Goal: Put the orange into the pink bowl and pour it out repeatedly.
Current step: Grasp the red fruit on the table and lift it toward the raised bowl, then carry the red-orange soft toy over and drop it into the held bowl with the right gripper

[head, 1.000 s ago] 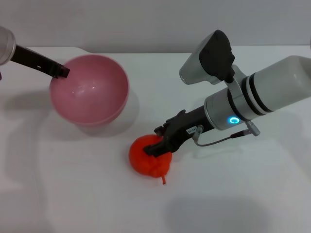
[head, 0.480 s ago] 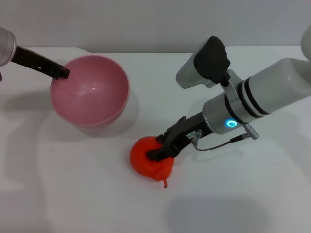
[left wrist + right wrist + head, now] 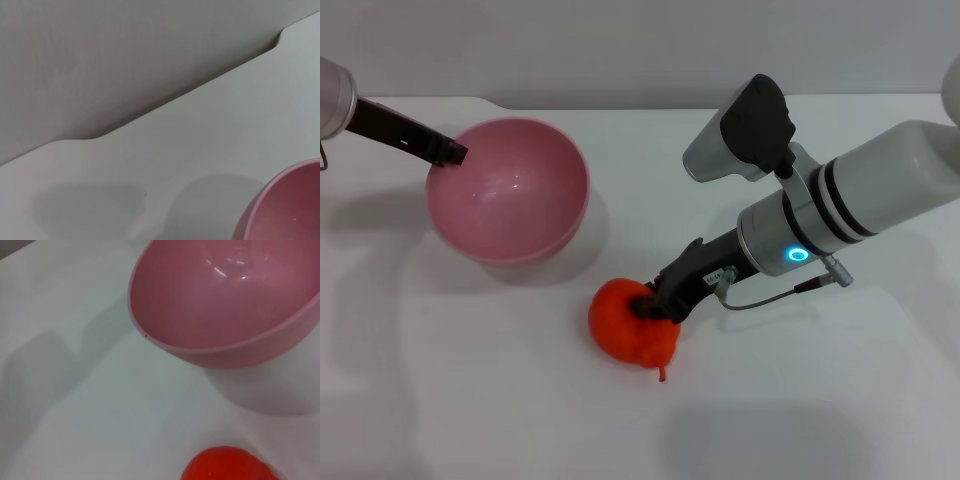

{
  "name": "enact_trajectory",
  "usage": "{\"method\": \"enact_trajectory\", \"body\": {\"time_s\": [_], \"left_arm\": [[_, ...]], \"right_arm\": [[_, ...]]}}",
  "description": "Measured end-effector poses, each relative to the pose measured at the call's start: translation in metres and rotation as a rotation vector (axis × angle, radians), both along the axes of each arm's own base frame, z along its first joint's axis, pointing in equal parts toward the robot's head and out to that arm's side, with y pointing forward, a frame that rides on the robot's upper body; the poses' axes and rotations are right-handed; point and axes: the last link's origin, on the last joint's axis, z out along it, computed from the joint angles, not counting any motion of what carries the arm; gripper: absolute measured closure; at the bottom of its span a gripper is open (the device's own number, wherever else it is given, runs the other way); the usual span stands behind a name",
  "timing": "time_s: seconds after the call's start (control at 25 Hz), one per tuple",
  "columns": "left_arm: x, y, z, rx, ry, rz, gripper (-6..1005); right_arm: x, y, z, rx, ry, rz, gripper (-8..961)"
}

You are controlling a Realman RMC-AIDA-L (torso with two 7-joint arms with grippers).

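Right gripper (image 3: 646, 305) jaws clamped on small red-orange roundish orange (image 3: 631, 325), fruit resting on white table (image 3: 470, 380). Glossy round pink plastic bowl (image 3: 508, 190) well beyond those jaws, tilted; left gripper (image 3: 450, 153) jaws pinching its rim

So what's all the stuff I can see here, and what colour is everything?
pink bowl: one, pink, empty, held above the table toward the robot's left, tipped a little.
orange: one, red-orange, on the table in front of the bowl, toward the middle, short stalk pointing toward the robot.
table: one, white, under everything.
left gripper: one, black, at the bowl's left rim.
right gripper: one, black on a white and grey arm, down on the orange, fingers on it.
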Motion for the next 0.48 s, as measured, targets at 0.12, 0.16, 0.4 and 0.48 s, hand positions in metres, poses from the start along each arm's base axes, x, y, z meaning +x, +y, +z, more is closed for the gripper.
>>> {"method": "enact_trajectory", "body": {"time_s": [0.12,0.16,0.4,0.48], "left_arm": [[0.0,0.0,0.0,-0.003,0.0,0.001,956],[0.0,-0.001,0.0,-0.006,0.0,0.001,956],[0.0,-0.002,-0.001,-0.012,-0.001,0.003,956],[-0.001,-0.002,-0.001,-0.013,-0.001,0.004,956]], "right_arm": [[0.0,0.0,0.001,0.002,0.001,-0.001,744],[0.001,0.0,0.001,0.007,0.005,-0.004,765],[0.006,0.007,0.032,0.133,0.1,-0.026,837],[0.011,0.01,0.049,0.203,0.119,-0.029,851]]}}
